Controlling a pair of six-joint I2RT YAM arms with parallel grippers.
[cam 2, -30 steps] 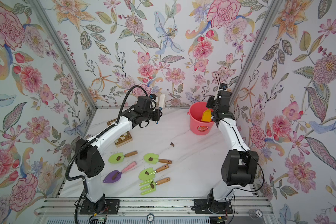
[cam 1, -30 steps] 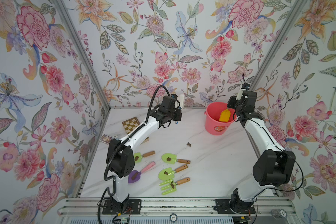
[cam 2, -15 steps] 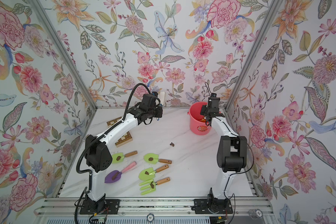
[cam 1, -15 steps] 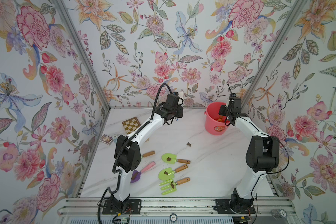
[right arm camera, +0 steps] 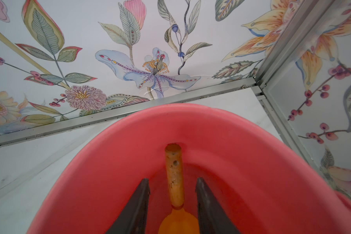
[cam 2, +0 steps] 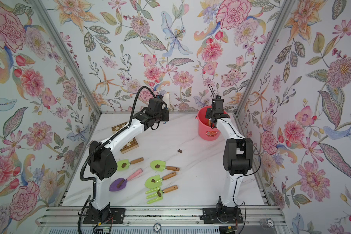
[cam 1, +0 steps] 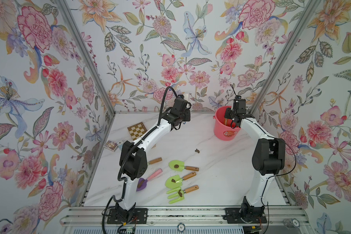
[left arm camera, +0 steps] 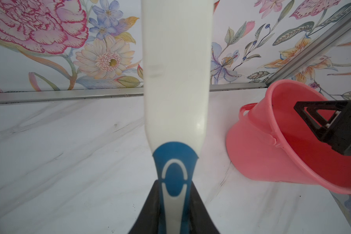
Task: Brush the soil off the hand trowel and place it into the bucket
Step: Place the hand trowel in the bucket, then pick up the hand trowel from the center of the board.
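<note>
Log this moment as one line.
left gripper: shut on white-and-blue brush | right gripper: open, in bucket | orange trowel: in bucket, untouched between jaws | table: five soiled tools

The bucket (cam 1: 227, 131) stands at the far right of the tabletop (cam 1: 211, 182), with a trowel (right arm camera: 174, 174) inside it. A soil lump (cam 1: 197, 150) lies alone mid-tabletop, left of and nearer than the bucket. Nearer still, left of centre, is a cluster of hand tools (cam 1: 175, 181) with a checkerboard (cam 1: 137, 130) at far left and a small box (cam 1: 111, 145) just nearer than it.
</note>
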